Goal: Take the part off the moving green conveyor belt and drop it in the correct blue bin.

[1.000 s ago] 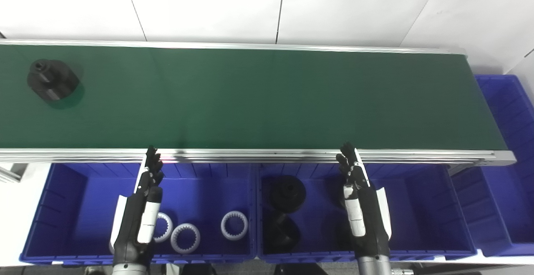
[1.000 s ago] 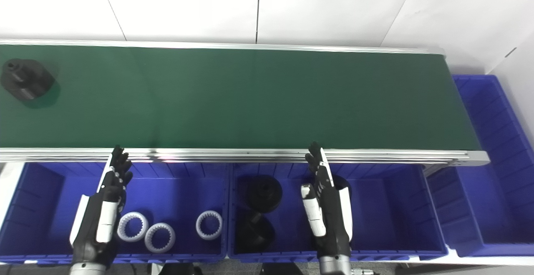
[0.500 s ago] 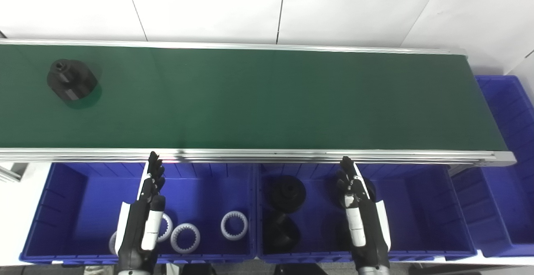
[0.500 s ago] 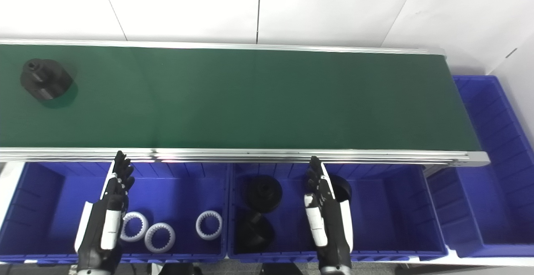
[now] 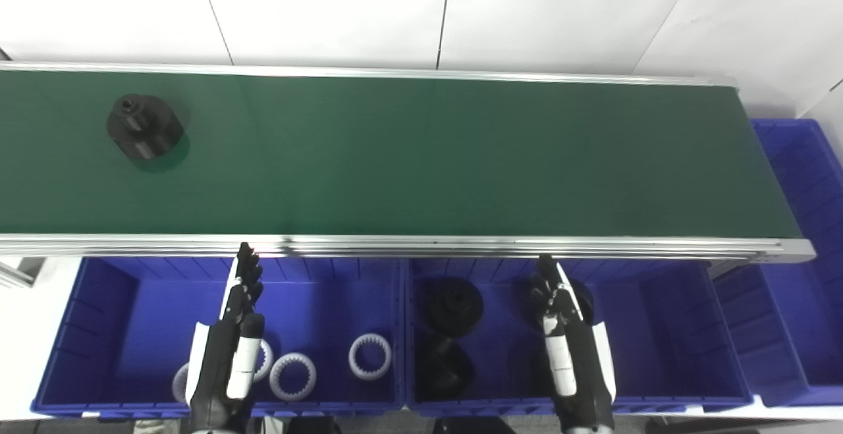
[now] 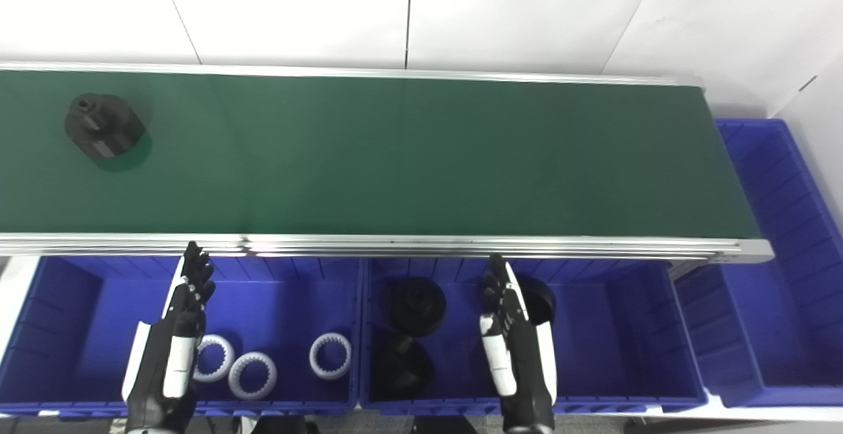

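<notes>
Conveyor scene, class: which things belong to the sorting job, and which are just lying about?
Belong to the job:
black part
green belt
middle bin of black parts
left hand
right hand

Lying about:
left bin of white rings
far right bin

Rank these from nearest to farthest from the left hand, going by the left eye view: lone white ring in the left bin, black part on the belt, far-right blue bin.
From the left hand:
1. Lone white ring, just to its right, same bin.
2. Black part, up on the green belt, left end.
3. Far-right blue bin, past the belt's right end.
</notes>
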Robot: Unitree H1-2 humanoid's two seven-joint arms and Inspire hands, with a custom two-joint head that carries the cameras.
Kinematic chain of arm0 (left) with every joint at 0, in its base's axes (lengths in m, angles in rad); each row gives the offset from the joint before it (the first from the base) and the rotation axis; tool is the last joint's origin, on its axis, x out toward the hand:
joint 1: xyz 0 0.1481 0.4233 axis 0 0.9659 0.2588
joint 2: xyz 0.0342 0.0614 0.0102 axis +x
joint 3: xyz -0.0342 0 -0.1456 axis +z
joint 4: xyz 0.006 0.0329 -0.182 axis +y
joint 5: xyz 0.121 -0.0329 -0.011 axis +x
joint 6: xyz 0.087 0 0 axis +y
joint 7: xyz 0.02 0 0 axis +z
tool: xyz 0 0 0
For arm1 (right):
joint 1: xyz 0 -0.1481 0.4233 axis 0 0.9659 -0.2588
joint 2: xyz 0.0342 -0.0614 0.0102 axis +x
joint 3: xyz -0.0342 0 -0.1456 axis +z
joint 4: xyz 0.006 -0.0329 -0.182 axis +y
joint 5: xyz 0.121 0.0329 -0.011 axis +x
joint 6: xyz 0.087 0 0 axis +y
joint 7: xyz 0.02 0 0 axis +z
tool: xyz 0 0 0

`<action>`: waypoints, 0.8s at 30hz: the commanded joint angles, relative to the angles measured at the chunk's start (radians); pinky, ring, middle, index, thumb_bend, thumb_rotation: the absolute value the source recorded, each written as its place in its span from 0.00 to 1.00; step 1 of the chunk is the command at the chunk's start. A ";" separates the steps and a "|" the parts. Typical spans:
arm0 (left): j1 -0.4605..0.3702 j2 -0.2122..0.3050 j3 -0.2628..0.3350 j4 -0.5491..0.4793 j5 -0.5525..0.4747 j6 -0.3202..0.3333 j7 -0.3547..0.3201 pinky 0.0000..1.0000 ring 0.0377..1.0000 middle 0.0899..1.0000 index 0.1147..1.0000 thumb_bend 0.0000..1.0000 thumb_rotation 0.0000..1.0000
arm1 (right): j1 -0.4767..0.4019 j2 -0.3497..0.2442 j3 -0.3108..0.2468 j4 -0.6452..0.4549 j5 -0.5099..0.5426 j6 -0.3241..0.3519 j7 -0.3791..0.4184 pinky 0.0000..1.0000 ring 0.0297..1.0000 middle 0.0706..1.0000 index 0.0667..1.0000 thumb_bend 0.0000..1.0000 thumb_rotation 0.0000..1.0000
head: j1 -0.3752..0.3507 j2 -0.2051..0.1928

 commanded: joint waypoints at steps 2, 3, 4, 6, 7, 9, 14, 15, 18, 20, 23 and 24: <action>-0.002 -0.002 -0.010 0.028 -0.007 -0.066 0.001 1.00 1.00 1.00 1.00 0.70 0.97 | -0.002 -0.006 -0.005 0.019 0.022 -0.085 -0.002 0.92 0.93 0.95 0.95 0.78 0.99 | 0.037 -0.076; -0.004 -0.004 -0.010 0.043 -0.005 -0.080 0.003 1.00 1.00 1.00 1.00 0.69 0.97 | -0.005 -0.008 -0.006 0.031 0.028 -0.093 -0.001 0.93 0.93 0.95 0.95 0.79 0.99 | 0.040 -0.082; -0.006 -0.009 -0.010 0.063 0.003 -0.099 0.010 1.00 1.00 1.00 1.00 0.69 0.97 | -0.009 -0.011 -0.008 0.049 0.034 -0.105 -0.001 0.93 0.93 0.95 0.95 0.79 0.99 | 0.060 -0.113; -0.011 -0.018 -0.010 0.093 0.013 -0.125 0.019 1.00 1.00 1.00 1.00 0.68 0.98 | -0.018 -0.016 -0.012 0.075 0.040 -0.121 -0.005 0.93 0.93 0.95 0.95 0.79 0.99 | 0.077 -0.139; -0.016 -0.023 -0.011 0.107 0.015 -0.135 0.023 1.00 1.00 1.00 1.00 0.69 0.97 | -0.022 -0.018 -0.014 0.087 0.040 -0.125 -0.008 0.93 0.93 0.95 0.95 0.79 0.99 | 0.083 -0.151; -0.029 -0.032 -0.010 0.140 0.020 -0.157 0.031 1.00 1.00 1.00 1.00 0.71 0.94 | -0.031 -0.026 -0.017 0.107 0.052 -0.127 -0.008 0.93 0.93 0.95 0.94 0.78 1.00 | 0.096 -0.177; -0.049 -0.037 -0.014 0.197 0.060 -0.199 0.048 1.00 1.00 1.00 1.00 0.73 0.97 | -0.049 -0.044 -0.020 0.142 0.081 -0.127 0.000 0.95 0.95 0.96 0.96 0.76 1.00 | 0.119 -0.219; -0.051 -0.037 -0.016 0.204 0.062 -0.200 0.048 1.00 1.00 1.00 1.00 0.73 0.98 | -0.053 -0.047 -0.021 0.148 0.084 -0.127 0.000 0.96 0.95 0.97 0.96 0.75 1.00 | 0.124 -0.227; -0.054 -0.035 -0.021 0.214 0.064 -0.211 0.048 1.00 1.00 1.00 1.00 0.71 0.98 | -0.060 -0.056 -0.022 0.156 0.093 -0.127 0.005 0.98 0.96 0.98 0.97 0.75 1.00 | 0.129 -0.231; -0.058 -0.037 -0.023 0.222 0.064 -0.219 0.050 1.00 1.00 1.00 1.00 0.70 0.98 | -0.064 -0.060 -0.024 0.159 0.095 -0.127 0.005 0.97 0.96 0.98 0.97 0.74 1.00 | 0.135 -0.233; -0.061 -0.044 -0.026 0.230 0.060 -0.220 0.055 1.00 1.00 1.00 1.00 0.71 0.98 | -0.066 -0.063 -0.031 0.161 0.092 -0.127 0.001 0.96 0.96 0.97 0.97 0.74 1.00 | 0.148 -0.228; -0.061 -0.046 -0.027 0.230 0.059 -0.219 0.056 1.00 1.00 1.00 1.00 0.72 0.98 | -0.066 -0.063 -0.032 0.161 0.096 -0.127 0.003 0.97 0.96 0.97 0.97 0.74 1.00 | 0.148 -0.228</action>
